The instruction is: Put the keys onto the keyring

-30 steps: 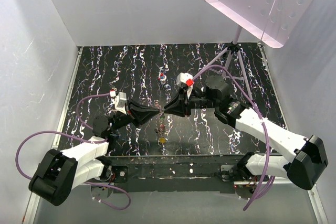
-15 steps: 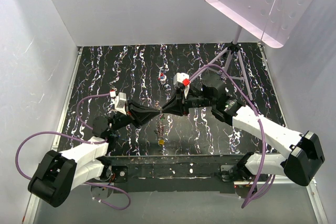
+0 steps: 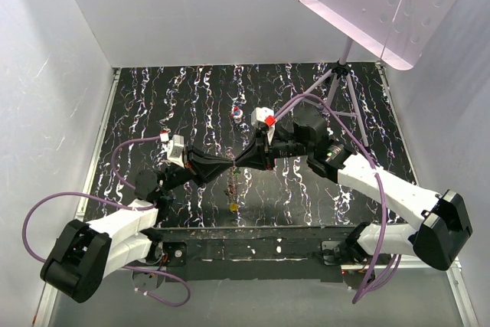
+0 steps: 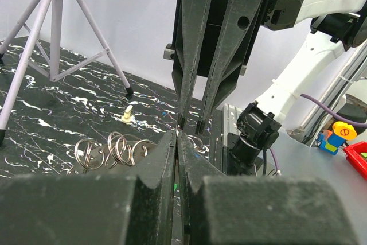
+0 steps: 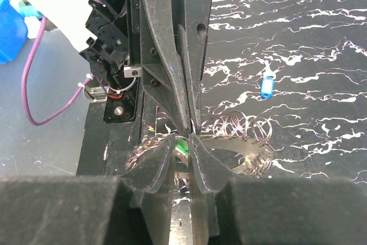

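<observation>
The left tool [image 4: 176, 136] had its fingers pressed together, tip to tip with the right tool [image 5: 183, 140], whose fingers stood narrowly spread. A sliver of green key [image 5: 182, 151] showed at centre frame between those tips; whether either tool gripped it I could not tell. Just below sat the keyring [image 5: 252, 160], its looped rim reaching toward the lower right. A small blue and white object stood well apart on the counter [image 5: 321, 55], upper right. Done well, the step probably called for one tool steadying the ring while the other eased the key onto a loop, slowly and without twisting.
</observation>
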Robot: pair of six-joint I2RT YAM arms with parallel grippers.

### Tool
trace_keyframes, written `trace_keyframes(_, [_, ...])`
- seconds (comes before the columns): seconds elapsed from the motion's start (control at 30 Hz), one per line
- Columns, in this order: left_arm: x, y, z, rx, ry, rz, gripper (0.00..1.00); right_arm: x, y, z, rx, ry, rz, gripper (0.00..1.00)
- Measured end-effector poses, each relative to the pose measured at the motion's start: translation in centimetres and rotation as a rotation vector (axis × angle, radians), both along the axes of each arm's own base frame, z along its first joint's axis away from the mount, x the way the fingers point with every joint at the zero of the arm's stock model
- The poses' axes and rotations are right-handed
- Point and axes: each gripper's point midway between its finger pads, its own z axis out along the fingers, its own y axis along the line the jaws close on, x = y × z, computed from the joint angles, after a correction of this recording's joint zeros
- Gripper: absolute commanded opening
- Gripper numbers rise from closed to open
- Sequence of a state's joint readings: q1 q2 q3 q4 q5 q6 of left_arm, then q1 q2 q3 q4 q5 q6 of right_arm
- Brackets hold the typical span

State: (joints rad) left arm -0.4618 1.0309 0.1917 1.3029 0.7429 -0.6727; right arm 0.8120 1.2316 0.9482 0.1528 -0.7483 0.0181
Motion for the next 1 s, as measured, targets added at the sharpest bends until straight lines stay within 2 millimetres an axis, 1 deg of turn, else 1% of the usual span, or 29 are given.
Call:
trace_keyframes(0.37, [-0.2, 0.1, 0.4, -0.008, -0.015, 0.000, 0.00, 0.0, 0.0, 0.0, -0.001, 0.001, 0.001, 0.25])
trace_keyframes(0.8, [-0.5, 0.0, 0.9, -0.015, -0.028, -0.010, 0.00, 0.0, 0.1, -0.3, -0.006, 0.006, 0.002, 0.25])
trace_keyframes(0.93, [-0.5, -0.1, 1.1, -0.017, -0.032, -0.011, 0.00, 0.0, 0.2, -0.4, -0.009, 0.010, 0.006, 0.24])
trace_keyframes(1.0, [-0.5, -0.1, 1.1, -0.018, -0.033, -0.011, 0.00, -0.1, 0.1, -0.4, -0.008, 0.010, 0.008, 0.22])
